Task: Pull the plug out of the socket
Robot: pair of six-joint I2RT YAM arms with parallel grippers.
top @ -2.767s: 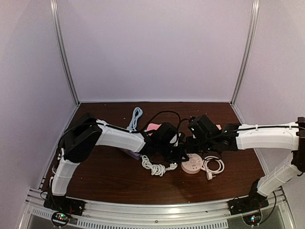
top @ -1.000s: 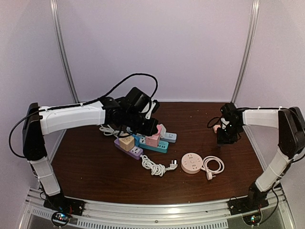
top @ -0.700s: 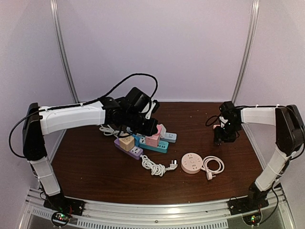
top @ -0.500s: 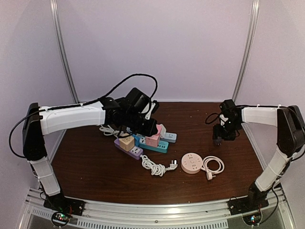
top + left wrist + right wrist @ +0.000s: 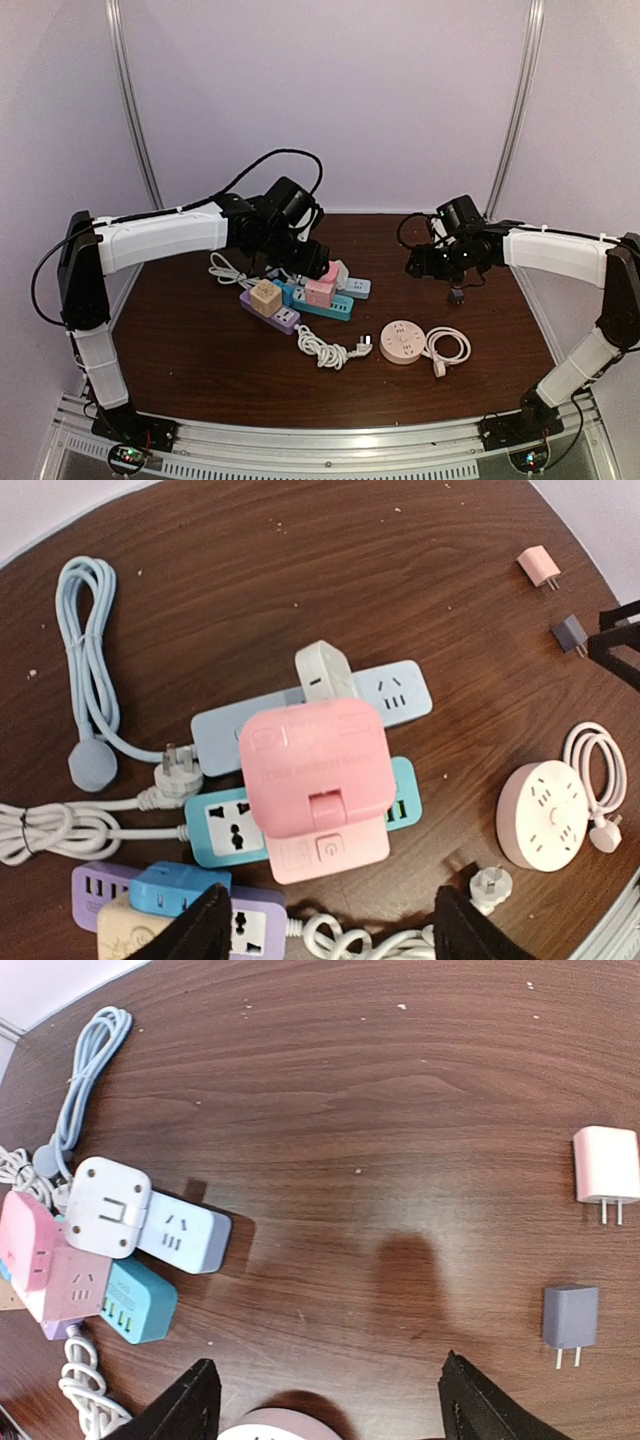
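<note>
Sitting atop the teal strip is a pink plug (square; round-cornered).

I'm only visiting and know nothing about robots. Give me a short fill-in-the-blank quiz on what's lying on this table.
The white plug sits in a strip coloured ____.
The round socket is ____.
Next to the loose pink charger lies a ____ one.
The left gripper and right gripper are both ____.
Missing words: light blue; pink; grey; open.

Bare tabletop between power-strip pile, pink charger and grey charger.
</note>
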